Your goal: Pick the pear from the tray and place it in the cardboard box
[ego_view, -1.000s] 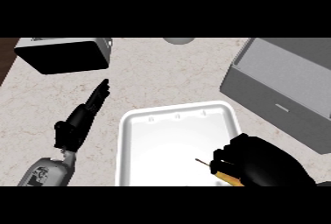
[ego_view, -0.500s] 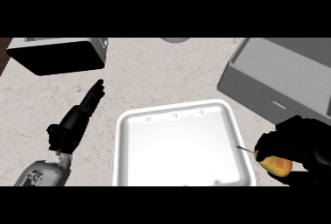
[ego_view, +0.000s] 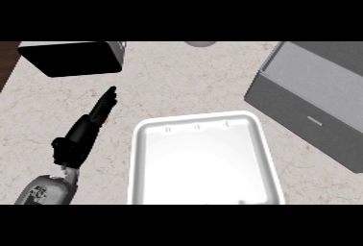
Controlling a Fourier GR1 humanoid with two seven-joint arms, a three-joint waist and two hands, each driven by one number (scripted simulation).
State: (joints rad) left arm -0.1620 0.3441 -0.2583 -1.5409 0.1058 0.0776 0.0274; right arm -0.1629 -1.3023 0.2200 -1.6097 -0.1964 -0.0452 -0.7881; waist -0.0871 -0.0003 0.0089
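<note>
Fingers (ego_view: pixel 106 98) of the left hand (ego_view: pixel 78 137) lie straight and close together, holding nothing. They point toward the far side of the counter (ego_view: pixel 191 81), and the grey forearm (ego_view: pixel 46 190) comes in at the lower left corner. Dark markings sit on that forearm, too small to read.

Open counter runs all round the hand, and a clear strip separates it from the white tray (ego_view: pixel 202 163) just to its right. The tray's raised rim is rounded at the corners, and its near end runs out of view. Three small marks line its far rim, with no writing I can read. Its floor shows plain white, apart from a tiny dark speck by the near right corner.

The pear shows nowhere in this view, so I cannot tell where it is.

Right of the tray, apart from it, stands the grey cardboard box (ego_view: pixel 305 115), open-topped, with a pale plain inside and a short light dash on its dark wall. A black box-like thing (ego_view: pixel 71 57) sits at the far left corner, and a grey round shape (ego_view: pixel 200 43) at the far edge.
</note>
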